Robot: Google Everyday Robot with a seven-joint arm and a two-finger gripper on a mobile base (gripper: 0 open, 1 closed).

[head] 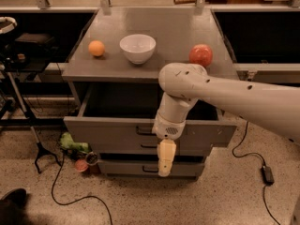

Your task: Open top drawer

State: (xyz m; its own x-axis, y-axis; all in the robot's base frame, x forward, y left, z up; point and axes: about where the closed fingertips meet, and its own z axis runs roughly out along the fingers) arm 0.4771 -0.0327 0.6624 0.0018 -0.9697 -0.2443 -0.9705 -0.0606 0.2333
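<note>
While one top drawer stands open, wide-open empty jaws hang below its front.

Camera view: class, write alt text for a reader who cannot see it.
The grey top drawer stands pulled open, and the robot's gripper hangs pointing down in front of the lower drawers. On the cabinet top sit an orange, a white bowl and a red apple.

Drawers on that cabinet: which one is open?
The top drawer, widest, pulled out with its dark inside showing; the two lower drawers sit further back. The gripper hangs before its front.
</note>
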